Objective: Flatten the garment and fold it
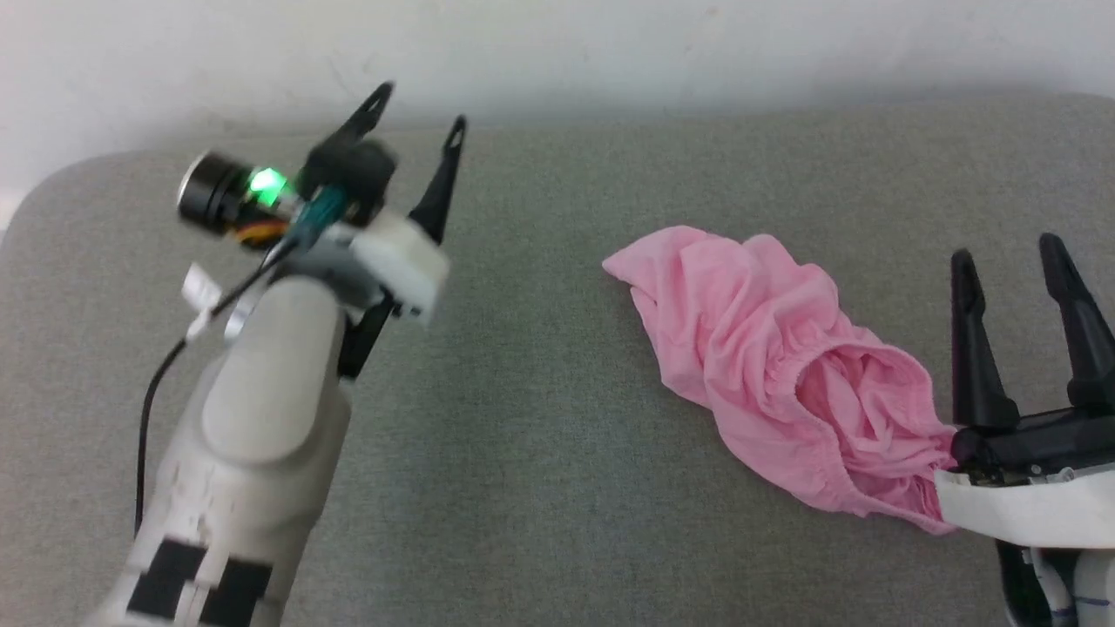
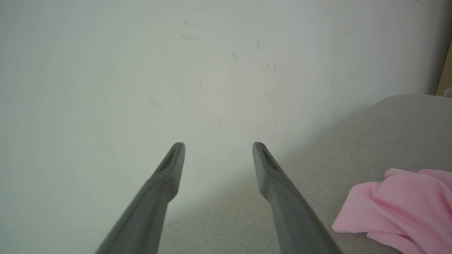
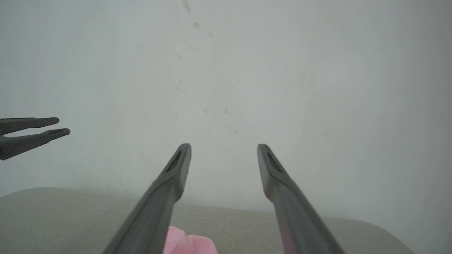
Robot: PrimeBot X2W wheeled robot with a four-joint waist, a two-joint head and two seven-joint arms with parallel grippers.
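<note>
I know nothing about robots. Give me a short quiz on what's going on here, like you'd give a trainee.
1. True or false: the pink shorts lie flat and smooth on the grey fabric surface.
2. Which is nearer the shorts, the left gripper or the right gripper?
3. Fill in: both grippers' jaws stand ___, with nothing between them.
Key: 1 false, they lie bunched; 2 right gripper; 3 open.

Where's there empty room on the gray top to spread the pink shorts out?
Most room: the middle of the gray top, between the left arm and the shorts. Also a strip between shorts and wall. Crowded at the right, where the shorts bunch beside the right gripper.
</note>
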